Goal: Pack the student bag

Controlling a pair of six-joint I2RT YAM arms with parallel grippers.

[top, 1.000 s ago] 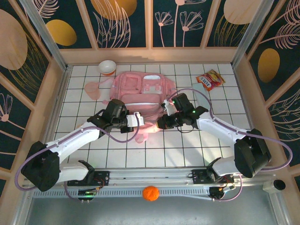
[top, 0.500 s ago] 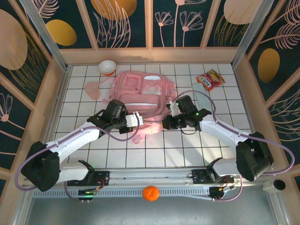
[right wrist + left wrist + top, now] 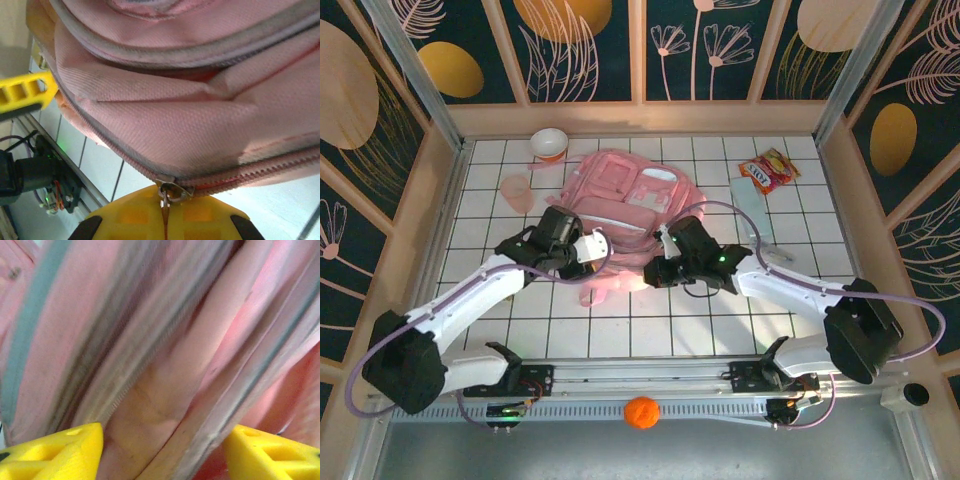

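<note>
The student bag [image 3: 625,190] is a big pink backpack lying at the middle back of the tiled table, pockets facing up. My left gripper [image 3: 590,252] is at its near left edge. In the left wrist view its yellow fingers [image 3: 55,450] stand wide apart, open, with blurred pink bag fabric [image 3: 165,340] between and beyond them. My right gripper [image 3: 656,272] is at the bag's near edge. In the right wrist view it [image 3: 165,202] is shut on the metal zipper pull [image 3: 165,191] at the bag's [image 3: 190,115] lower seam.
A white and orange bowl [image 3: 549,143] and a pink cup [image 3: 516,190] stand at the back left. A red snack packet [image 3: 767,170] and a pale flat sheet [image 3: 753,203] lie at the back right. An orange ball [image 3: 641,411] rests by the front rail.
My left gripper has opened and let go of the bag. The bag has turned, uncovering the pink cup. My right gripper moved left along the near seam with the pull.
</note>
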